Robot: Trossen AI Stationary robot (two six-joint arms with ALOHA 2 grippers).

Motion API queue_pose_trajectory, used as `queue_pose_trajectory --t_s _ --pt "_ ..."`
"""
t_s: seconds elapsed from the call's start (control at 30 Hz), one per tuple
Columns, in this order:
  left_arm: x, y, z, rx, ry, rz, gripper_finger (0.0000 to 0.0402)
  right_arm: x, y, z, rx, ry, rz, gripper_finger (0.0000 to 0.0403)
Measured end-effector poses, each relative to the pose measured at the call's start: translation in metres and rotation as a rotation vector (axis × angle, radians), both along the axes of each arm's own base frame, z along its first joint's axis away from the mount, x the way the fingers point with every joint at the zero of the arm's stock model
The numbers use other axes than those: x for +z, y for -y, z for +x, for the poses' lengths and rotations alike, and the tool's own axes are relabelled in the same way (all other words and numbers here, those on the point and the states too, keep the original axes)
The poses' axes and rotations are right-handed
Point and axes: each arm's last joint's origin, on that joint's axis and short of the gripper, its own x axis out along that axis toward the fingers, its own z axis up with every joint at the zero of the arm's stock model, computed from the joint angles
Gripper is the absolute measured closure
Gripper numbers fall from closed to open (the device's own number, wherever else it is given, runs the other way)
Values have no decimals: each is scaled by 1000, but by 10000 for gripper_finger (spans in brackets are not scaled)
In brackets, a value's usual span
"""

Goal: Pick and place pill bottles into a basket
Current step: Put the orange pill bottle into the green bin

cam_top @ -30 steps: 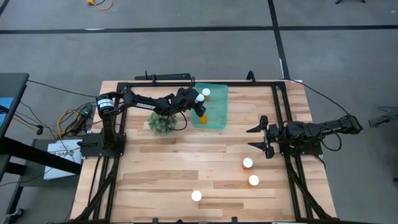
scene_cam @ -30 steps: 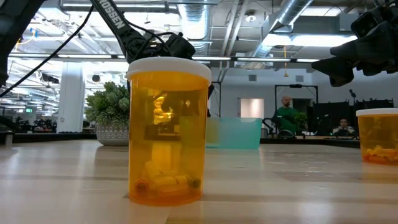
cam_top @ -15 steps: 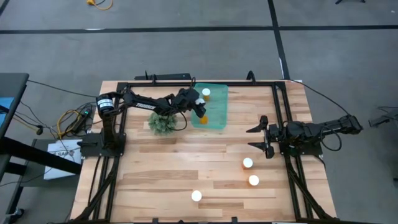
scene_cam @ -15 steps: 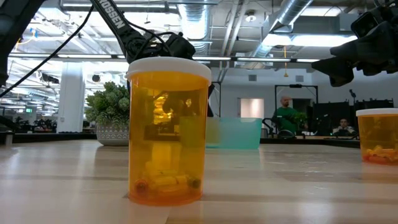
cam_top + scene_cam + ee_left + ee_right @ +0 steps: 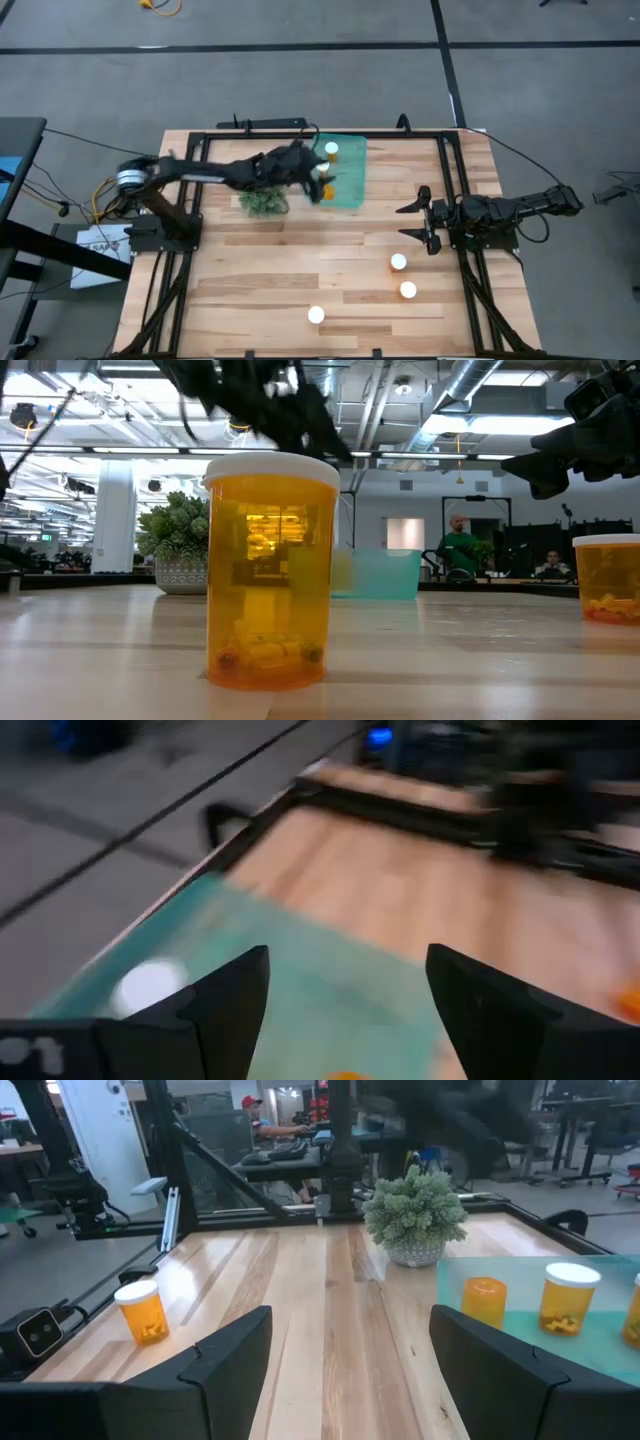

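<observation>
Wooden table (image 5: 270,270), framed by black rails.

Basket (image 5: 345,190): translucent teal bin at the table's far edge, about midway along it. Contents: pill bottles with white caps, one at its far end (image 5: 331,150), others near its left wall (partly hidden by the arm; count uncertain).

Pill bottles on the table: two upright in the near right part, (image 5: 398,262) and (image 5: 316,315) one at the near middle, well apart from the basket.

Potted plant (image 5: 262,200): green, bushy, just left of the basket.

Left gripper (image 5: 318,183): over the basket's left wall, blurred; fingers (image 5: 228,1005) spread apart, nothing between them.

Right gripper (image 5: 420,222): waiting at the right edge, fingers (image 5: 225,1360) wide apart, holding nothing.
</observation>
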Motion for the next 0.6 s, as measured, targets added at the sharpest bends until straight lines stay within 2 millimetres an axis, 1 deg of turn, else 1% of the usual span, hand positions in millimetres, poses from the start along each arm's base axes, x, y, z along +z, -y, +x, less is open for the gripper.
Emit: queue_pose_trajectory --t_s 0.1,0.2,0.27,0.4,0.5,0.6 --pt "24 48 -15 -121 -34 46 142 0 0 0 -1 0 0 137" --pt "41 100 -34 -224 -50 73 142 0 0 0 -1 0 0 137" --pt "47 133 -48 -274 -55 67 142 0 0 0 -1 0 0 137" --pt "46 190 -73 -348 -86 34 142 0 0 0 -1 0 0 137" --pt "37 223 -91 -371 -141 -14 142 0 0 0 -1 0 0 137" --pt "23 250 -106 -364 -203 -45 142 0 0 0 -1 0 0 137"
